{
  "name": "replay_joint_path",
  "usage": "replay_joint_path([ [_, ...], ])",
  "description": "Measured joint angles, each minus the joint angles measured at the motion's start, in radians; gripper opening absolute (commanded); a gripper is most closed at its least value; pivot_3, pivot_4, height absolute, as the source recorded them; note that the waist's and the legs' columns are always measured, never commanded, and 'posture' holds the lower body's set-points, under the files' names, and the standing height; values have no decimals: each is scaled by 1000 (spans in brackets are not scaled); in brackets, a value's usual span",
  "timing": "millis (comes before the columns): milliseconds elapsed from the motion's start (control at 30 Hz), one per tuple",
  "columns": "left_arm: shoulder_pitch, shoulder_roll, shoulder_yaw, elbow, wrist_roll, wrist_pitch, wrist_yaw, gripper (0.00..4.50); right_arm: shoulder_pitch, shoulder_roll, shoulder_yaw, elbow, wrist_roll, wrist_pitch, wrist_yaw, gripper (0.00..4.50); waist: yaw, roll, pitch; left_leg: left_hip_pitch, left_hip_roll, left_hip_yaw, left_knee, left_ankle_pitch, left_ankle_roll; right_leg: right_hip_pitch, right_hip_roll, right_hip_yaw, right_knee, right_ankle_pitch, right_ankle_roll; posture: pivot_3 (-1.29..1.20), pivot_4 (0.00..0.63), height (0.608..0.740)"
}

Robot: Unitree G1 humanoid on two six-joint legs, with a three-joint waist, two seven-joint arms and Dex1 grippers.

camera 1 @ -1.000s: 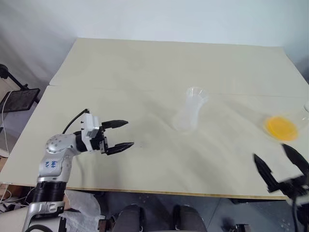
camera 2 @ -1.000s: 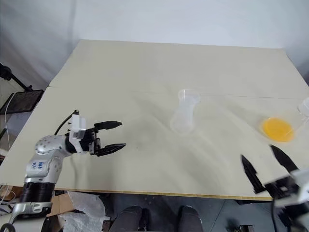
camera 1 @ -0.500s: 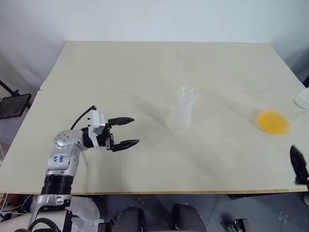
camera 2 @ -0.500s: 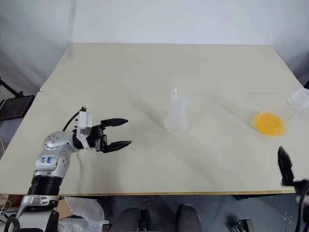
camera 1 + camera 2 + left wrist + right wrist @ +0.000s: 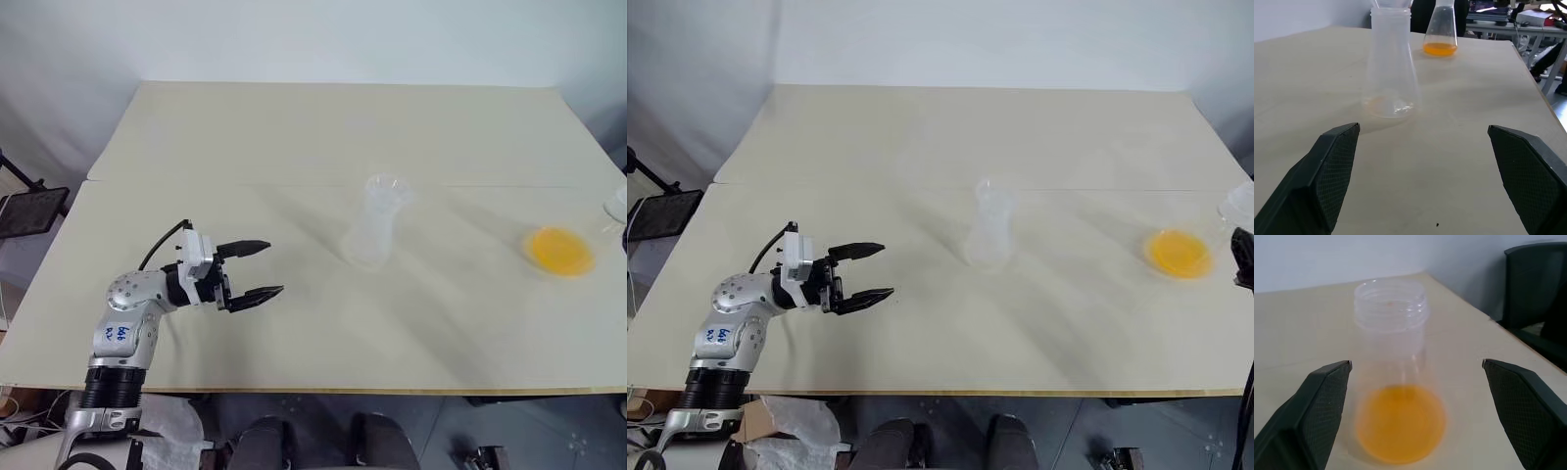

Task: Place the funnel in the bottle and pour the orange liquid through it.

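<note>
Now the right gripper (image 5: 1415, 377) is reaching over the right part of the table, where a second ago it was hanging low by the near edge; its 2 fingers (image 5: 1317, 401) are spread wide short of a clear flask (image 5: 1393, 377) holding the orange liquid (image 5: 558, 251), touching nothing. The left wrist view is showing the bottle (image 5: 1390, 63) with the funnel (image 5: 1392, 4) in its neck, standing mid-table (image 5: 294, 137). The left gripper (image 5: 257, 268) is staying level, released and empty.

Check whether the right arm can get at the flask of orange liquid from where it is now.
Probably yes: the right gripper has its jaws wide open just short of the flask holding the orange liquid, with bare table around and nothing between.
</note>
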Motion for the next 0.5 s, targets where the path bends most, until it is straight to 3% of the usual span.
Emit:
replay_joint_path([
  [500,1,-9,12,-72,-83,74,37,4433,-248,-38,110,300,-126,-63,117,4500,-3,0,0,0,0,0,0,0,0,0,0,-1,0,0,0,0,150,740],
])
